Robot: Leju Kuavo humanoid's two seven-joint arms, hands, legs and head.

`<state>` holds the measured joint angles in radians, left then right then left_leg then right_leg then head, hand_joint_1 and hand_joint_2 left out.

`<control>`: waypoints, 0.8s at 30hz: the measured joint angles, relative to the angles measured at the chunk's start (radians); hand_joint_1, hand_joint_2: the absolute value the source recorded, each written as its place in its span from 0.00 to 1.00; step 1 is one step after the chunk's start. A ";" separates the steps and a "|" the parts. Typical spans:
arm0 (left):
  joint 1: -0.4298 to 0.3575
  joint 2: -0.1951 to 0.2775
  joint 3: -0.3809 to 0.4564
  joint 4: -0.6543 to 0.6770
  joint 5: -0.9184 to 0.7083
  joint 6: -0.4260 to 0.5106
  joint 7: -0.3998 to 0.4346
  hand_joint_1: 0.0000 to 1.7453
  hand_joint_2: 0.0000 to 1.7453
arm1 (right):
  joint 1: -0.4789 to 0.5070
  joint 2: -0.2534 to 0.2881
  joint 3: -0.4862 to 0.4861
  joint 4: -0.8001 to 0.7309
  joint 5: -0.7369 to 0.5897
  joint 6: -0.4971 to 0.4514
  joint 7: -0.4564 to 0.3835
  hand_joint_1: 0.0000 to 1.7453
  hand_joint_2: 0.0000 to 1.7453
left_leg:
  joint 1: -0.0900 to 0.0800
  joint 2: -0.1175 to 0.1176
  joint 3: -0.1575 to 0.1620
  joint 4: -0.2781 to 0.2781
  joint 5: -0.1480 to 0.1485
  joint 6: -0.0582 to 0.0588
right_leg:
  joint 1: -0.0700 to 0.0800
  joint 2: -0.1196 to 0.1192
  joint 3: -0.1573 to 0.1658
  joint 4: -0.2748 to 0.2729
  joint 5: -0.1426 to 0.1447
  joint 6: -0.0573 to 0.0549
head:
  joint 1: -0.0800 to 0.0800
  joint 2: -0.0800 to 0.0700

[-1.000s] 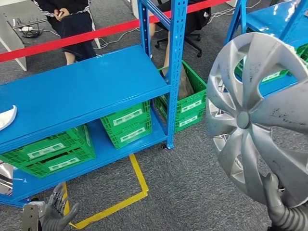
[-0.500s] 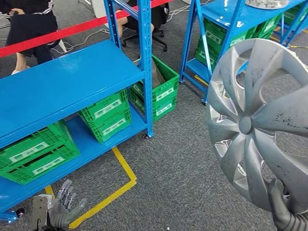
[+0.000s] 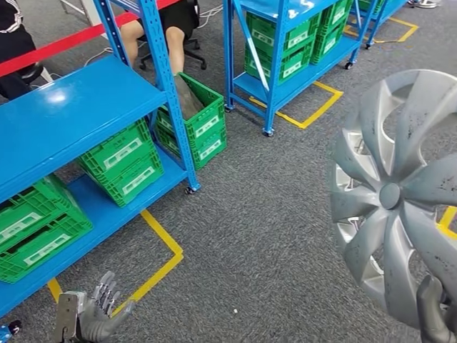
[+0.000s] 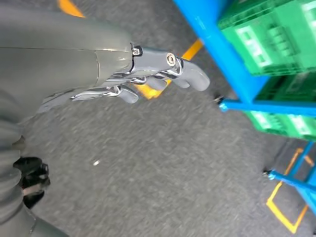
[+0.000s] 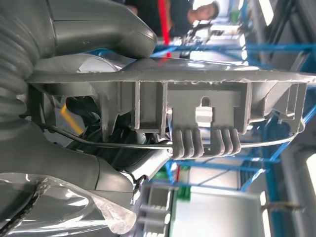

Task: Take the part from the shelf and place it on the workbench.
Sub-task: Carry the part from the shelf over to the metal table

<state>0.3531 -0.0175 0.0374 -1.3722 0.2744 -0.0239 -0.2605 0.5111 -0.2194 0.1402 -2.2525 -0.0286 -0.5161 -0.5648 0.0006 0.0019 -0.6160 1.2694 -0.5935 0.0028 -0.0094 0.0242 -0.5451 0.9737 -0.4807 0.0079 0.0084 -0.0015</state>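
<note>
The silver wheel cover (image 3: 396, 196) is gripped at its lower rim by the right hand (image 3: 431, 318), held upright above grey carpet (image 3: 258, 236). Left hand (image 3: 94, 314) is empty, fingers apart.

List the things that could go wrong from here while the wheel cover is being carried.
1. The right hand grips the large wheel cover only at its lower rim, so it might tilt or slip out.
2. The cover blocks much of the head view on the right, so obstacles there may go unseen.
3. The left hand hangs open low beside the near shelf and could brush it.
</note>
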 joint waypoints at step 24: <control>-0.043 0.067 -0.119 0.018 0.082 0.040 -0.035 0.00 1.00 | 0.013 -0.042 0.016 -0.033 0.026 -0.098 0.024 1.00 1.00 | -0.009 0.089 -0.007 -0.258 0.164 0.011 | 0.004 -0.069 0.152 -0.071 -0.082 0.006 | 0.006 0.000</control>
<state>0.3105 0.0491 -0.0814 -1.3544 0.3559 0.0161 -0.2952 0.5239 -0.2613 0.1565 -2.2857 -0.0028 -0.6138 -0.5411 -0.0081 0.0911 -0.6226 1.0116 -0.4291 0.0135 -0.0052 -0.0447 -0.3928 0.9023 -0.5629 0.0138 0.0144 -0.0015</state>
